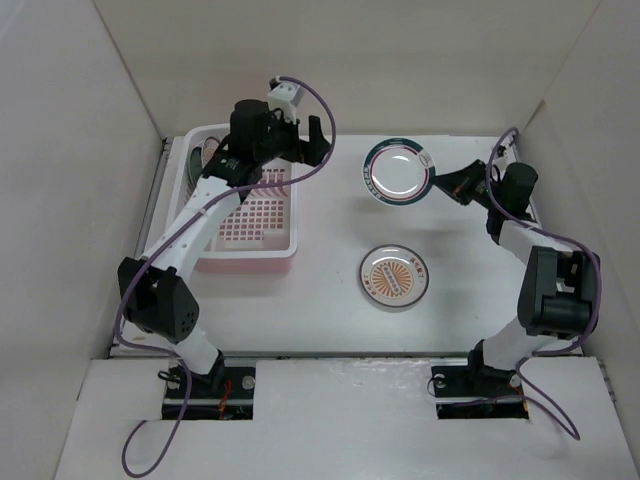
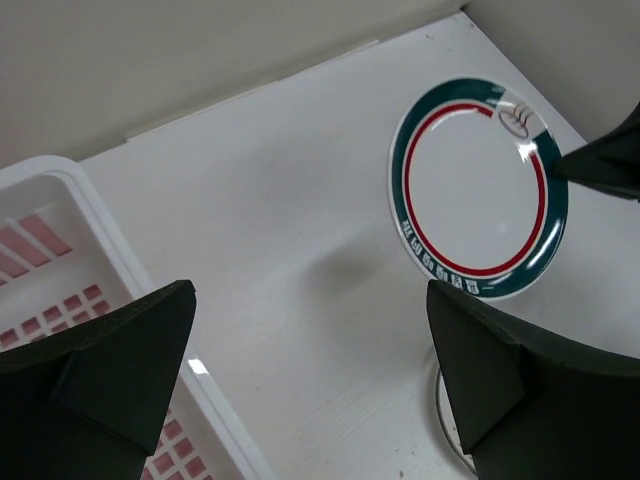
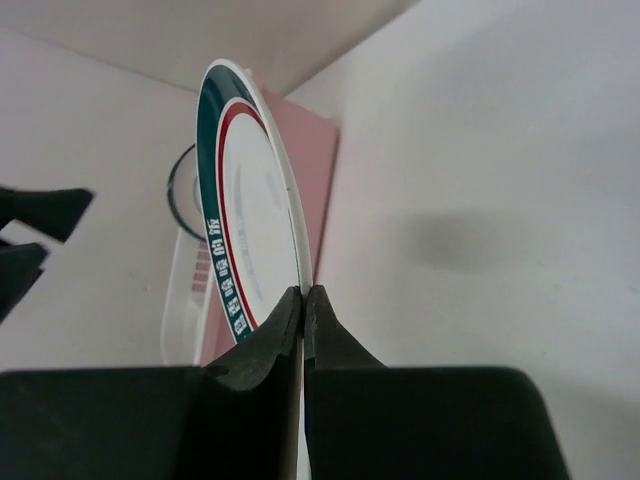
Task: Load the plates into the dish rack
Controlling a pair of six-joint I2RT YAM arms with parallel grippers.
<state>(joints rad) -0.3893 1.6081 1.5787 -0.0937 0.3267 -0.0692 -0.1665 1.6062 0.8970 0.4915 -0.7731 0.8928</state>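
Gripping the green-rimmed plate (image 1: 399,171) by its rim near the counter's (image 1: 330,325) far edge, the right gripper (image 3: 303,296) is clamped; left gripper (image 2: 310,340) gapes wide.

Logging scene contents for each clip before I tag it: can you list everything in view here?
green-rimmed plate: one, white with green rim and red ring, pinched at its rim, right of the rack
sunburst plate: one, white with orange centre, flat on the table, nearer than the green-rimmed one
racked plates: at least two, dark green and pale, far end of the rack, partly hidden
dish rack: one, pink with white rim, table's left
table: one, white
left gripper: open, empty, by the rack's far corner
right gripper: shut on the green-rimmed plate
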